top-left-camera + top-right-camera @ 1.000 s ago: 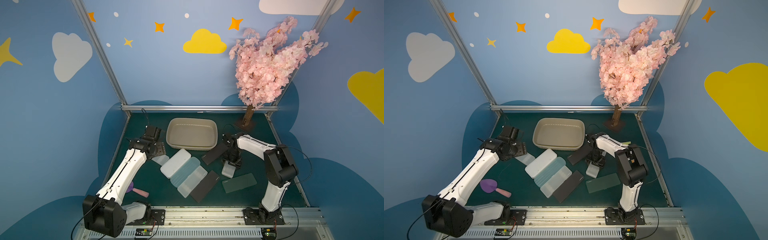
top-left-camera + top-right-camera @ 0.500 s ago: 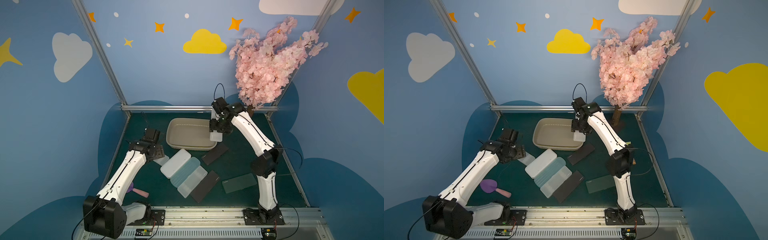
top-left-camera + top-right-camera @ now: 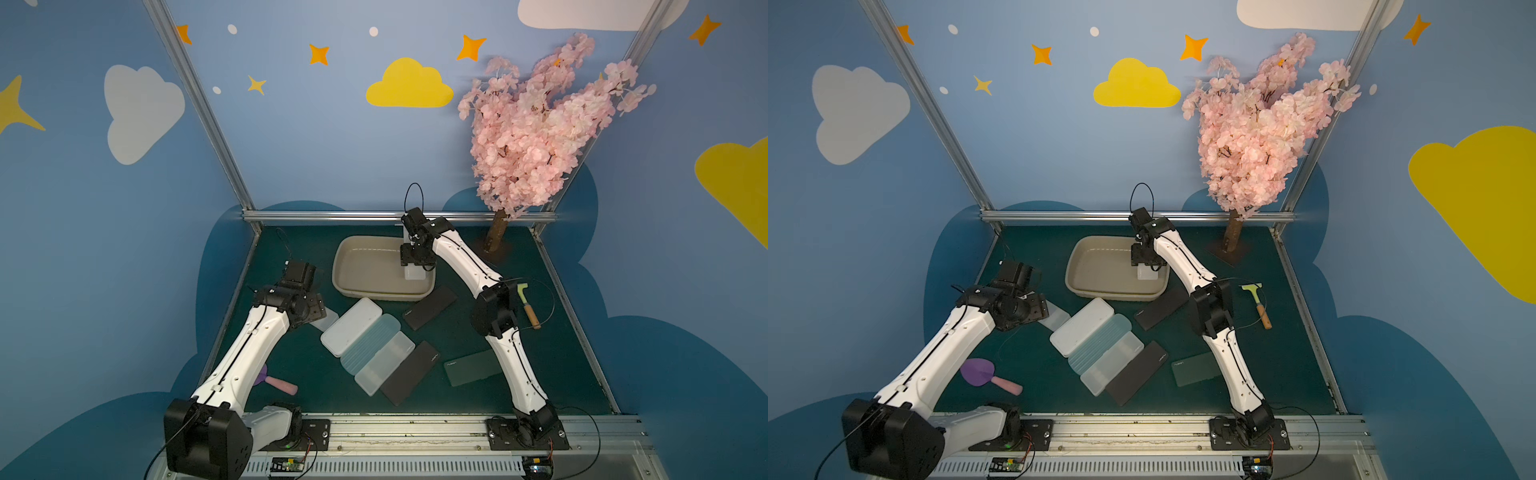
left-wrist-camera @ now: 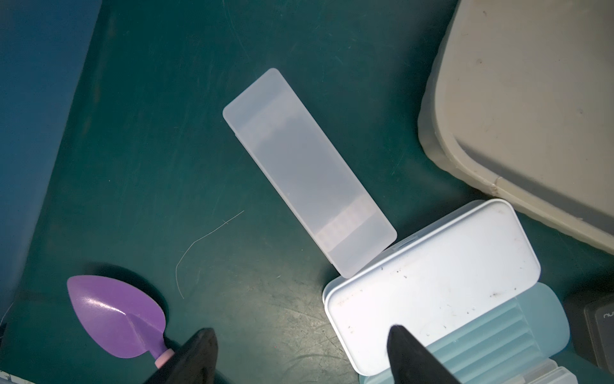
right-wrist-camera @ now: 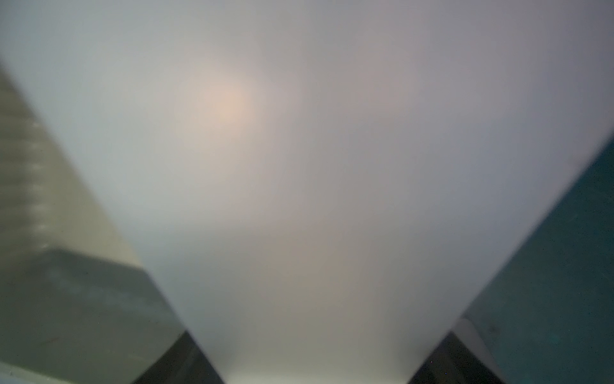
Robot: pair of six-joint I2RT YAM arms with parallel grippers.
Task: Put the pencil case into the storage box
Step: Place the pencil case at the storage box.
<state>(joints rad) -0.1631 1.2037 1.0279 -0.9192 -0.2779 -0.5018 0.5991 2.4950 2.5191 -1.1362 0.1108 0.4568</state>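
While my right tool (image 3: 414, 266) clamps the frosted plastic pencil case (image 3: 414, 275) over the beige plastic storage box (image 3: 340, 266), 3 o'clock | placing; next: lower, release | left tool (image 4: 299, 335) apart.

pencil cases (image 3: 351, 326): 8 | storage box (image 3: 365, 270): 1 | purple trowel (image 3: 978, 372): 1 | scraper (image 3: 528, 307): 1 | blossom tree (image 3: 536, 137): 1

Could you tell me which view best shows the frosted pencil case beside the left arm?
Left wrist view: the whole frosted pencil case lies unobstructed. Both top views show only one end past the left arm; right wrist, none.
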